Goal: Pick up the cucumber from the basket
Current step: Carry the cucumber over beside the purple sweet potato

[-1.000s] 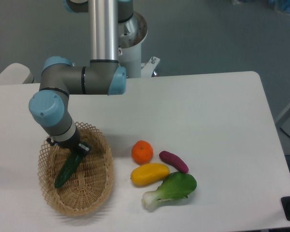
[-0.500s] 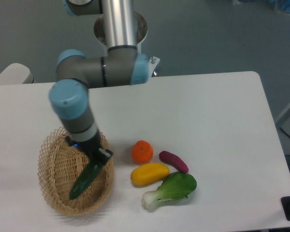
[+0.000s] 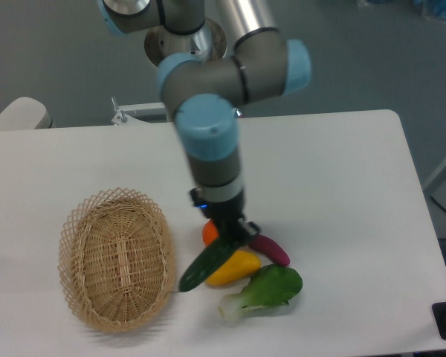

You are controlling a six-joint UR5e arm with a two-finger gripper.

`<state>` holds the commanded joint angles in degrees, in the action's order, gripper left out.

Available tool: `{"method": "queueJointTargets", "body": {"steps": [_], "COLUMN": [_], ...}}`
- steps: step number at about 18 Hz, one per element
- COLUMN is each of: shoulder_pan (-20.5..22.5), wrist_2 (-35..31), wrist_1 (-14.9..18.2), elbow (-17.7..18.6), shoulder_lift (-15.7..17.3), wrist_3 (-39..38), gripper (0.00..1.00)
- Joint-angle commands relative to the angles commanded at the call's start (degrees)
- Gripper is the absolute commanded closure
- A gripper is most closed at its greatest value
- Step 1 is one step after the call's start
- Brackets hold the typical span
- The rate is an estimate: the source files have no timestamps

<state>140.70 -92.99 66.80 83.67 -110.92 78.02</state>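
Nearest the camera, the bok choy lies on the white bench, with the yellow fruit just behind it. To the left sits the basket, holding nothing that can be seen. The cucumber hangs clear of the basket's right rim, tilted with its low tip toward the basket and its upper end caught in the hand, whose fingers are closed on that end. It crosses in front of the yellow fruit; whether it touches the fruit cannot be told. Behind it the orange is mostly hidden by the hand, and the purple piece lies just to the right. Farther back, the arm rises toward its base.

The pick looks done, judging by the bare basket. Because the grip is at one end, the long free part could swing or slip, so any further travel should be slow, level, and high enough to pass over the fruit.
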Motion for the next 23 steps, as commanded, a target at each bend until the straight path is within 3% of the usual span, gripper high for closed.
{"method": "queueJointTargets", "body": {"steps": [8,23], "shoulder_pan": [4.66,5.02], "wrist_2": [0.09,2.2], "wrist_1": [0.09,0.0], "elbow": [0.0,-0.09], "shoulder_lift": [-0.26,-0.35], "wrist_3": [13.46,13.82], "gripper": [0.64,0.64]}}
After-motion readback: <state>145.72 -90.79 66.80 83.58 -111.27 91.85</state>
